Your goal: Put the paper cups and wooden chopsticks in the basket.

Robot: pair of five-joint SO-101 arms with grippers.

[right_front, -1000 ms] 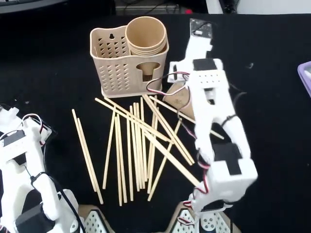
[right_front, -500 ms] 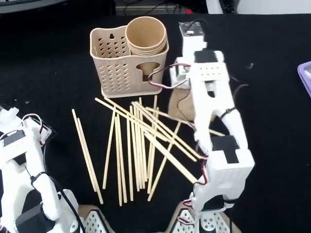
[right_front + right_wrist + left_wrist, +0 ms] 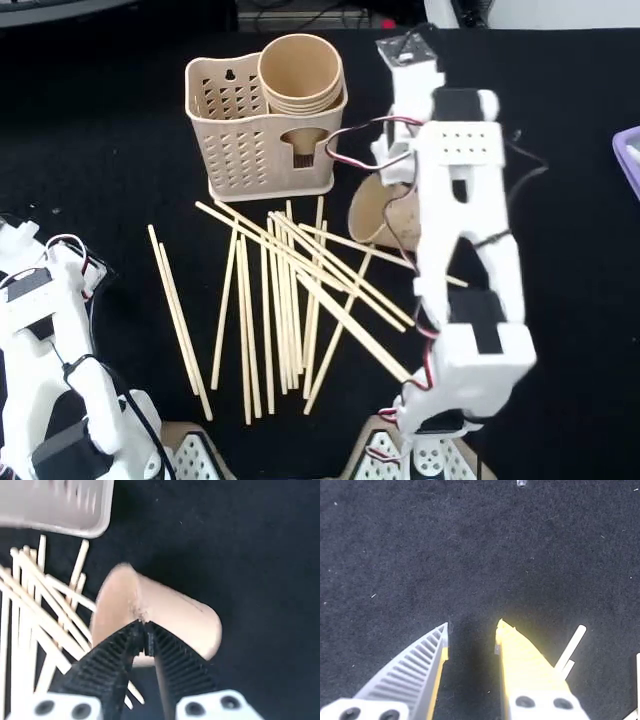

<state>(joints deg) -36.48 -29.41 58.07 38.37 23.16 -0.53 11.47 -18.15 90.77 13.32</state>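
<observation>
right gripper (image 3: 144,628) is clamping on the rim of the loose paper cup (image 3: 378,212) and tipping it mouth-out just beside the basket (image 3: 225,150). a second ago the mouth was hidden, so the pick looks underway. chopsticks (image 3: 280,300) are lying on the table (image 3: 560,300), a few nudged. left gripper (image 3: 471,630) is sitting parted and empty.

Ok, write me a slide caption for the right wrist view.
Right gripper pinching the rim of a tilted paper cup beside scattered wooden chopsticks, basket corner just beyond.
</observation>
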